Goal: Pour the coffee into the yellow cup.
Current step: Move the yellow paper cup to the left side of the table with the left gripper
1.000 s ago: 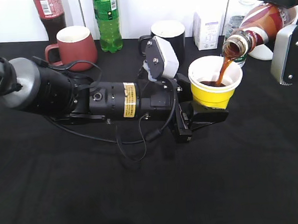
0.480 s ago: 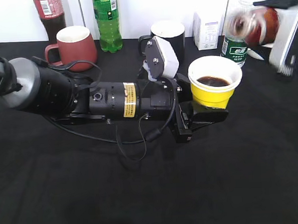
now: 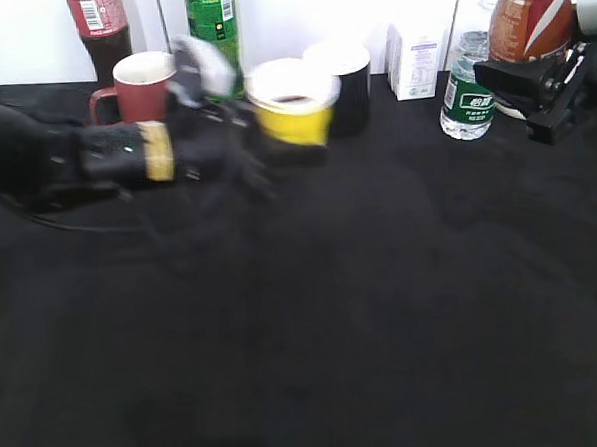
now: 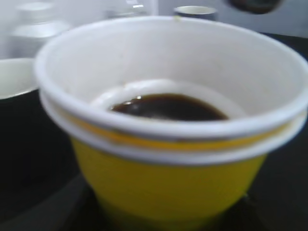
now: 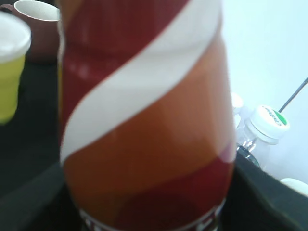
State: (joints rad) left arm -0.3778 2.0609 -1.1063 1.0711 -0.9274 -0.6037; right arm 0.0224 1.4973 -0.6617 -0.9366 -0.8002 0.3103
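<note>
While gripped — yellow cup in left end effector.

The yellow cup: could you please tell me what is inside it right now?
The yellow cup holds dark brown coffee, pooled low against its white inner wall. The cup's bottom is covered by the liquid, so its depth cannot be judged.

Black table carries mugs, bottles (rear edge).
</note>
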